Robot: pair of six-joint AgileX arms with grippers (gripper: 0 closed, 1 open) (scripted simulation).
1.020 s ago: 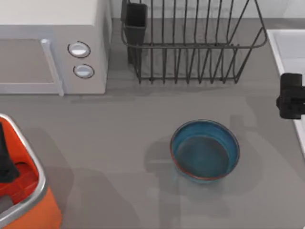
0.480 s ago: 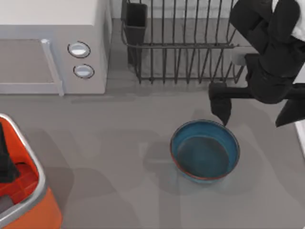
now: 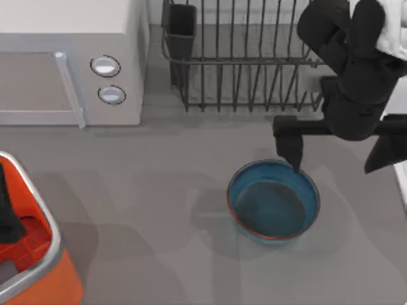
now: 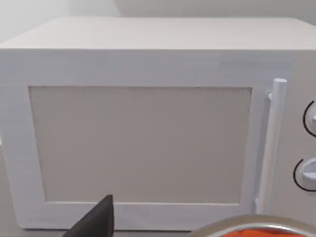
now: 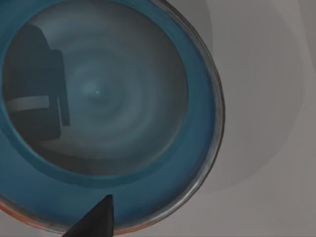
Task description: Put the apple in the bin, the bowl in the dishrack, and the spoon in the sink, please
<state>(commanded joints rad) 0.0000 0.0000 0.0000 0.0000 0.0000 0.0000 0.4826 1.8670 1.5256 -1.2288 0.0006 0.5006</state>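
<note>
Bowl (image 3: pixel 273 200) count one, empty, mid-counter (image 3: pixel 159 178); right gripper (image 3: pixel 294 152) over its far rim, jaw state unclear; left gripper (image 3: pixel 7 213) above bin (image 3: pixel 44 267).

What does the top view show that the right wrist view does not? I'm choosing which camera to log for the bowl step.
Top view alone: the dishrack, the microwave, the orange bin with the left arm over it, and the right end effector poised at the bowl's far rim. Right wrist view alone: a close look into the bowl's empty inside. Both share the blue bowl and the grey table.
</note>
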